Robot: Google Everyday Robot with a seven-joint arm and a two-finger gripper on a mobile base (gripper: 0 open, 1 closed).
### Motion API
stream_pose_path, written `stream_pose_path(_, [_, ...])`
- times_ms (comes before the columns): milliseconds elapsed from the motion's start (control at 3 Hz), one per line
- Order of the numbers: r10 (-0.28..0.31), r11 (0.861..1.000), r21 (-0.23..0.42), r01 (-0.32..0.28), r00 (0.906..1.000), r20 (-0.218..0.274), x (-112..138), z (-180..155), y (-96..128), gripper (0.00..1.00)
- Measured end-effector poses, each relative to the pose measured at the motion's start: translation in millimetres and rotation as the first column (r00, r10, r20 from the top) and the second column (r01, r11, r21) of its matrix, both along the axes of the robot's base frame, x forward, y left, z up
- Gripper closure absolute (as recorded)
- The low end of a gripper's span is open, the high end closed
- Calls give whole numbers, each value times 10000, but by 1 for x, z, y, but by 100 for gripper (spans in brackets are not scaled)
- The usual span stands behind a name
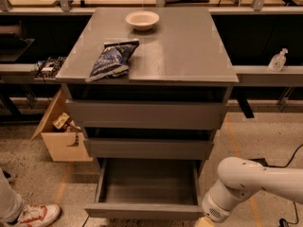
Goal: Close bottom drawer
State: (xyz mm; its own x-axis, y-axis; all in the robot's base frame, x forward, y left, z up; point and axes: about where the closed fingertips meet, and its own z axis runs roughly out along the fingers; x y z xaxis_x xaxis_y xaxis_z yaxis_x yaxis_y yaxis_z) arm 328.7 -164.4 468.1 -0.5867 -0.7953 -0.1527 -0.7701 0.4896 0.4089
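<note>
The bottom drawer [142, 211] stands wide open at the foot of the cabinet: plain matte grey, flat-fronted, handleless. None of the closing looks done, so the whole push remains. By its right front corner the gripper [204, 221] dips below view. I cannot tell whether it is open or closed.

Bottom drawer [147, 189] open under worktop's [189, 46] front edge; gripper [204, 222] at its front-right corner; floor [71, 186] leftward free up to cardboard box [61, 143].
</note>
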Motion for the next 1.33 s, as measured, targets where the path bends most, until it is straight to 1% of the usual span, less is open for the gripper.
stream_pose_path(333, [-119,9997,208,125,9995,-285,2,-17,1,0])
stream_pose_path(667, [-706,9940,786,766,9946,-757,10,-62,-4,18])
stream_pose_path(1000, [-1248,9827,1182,1427,9812,-1470,13,-123,-2,41])
stream_pose_path(1333, [-1714,9724,1240,1978,9655,-1960,10,-178,4,65])
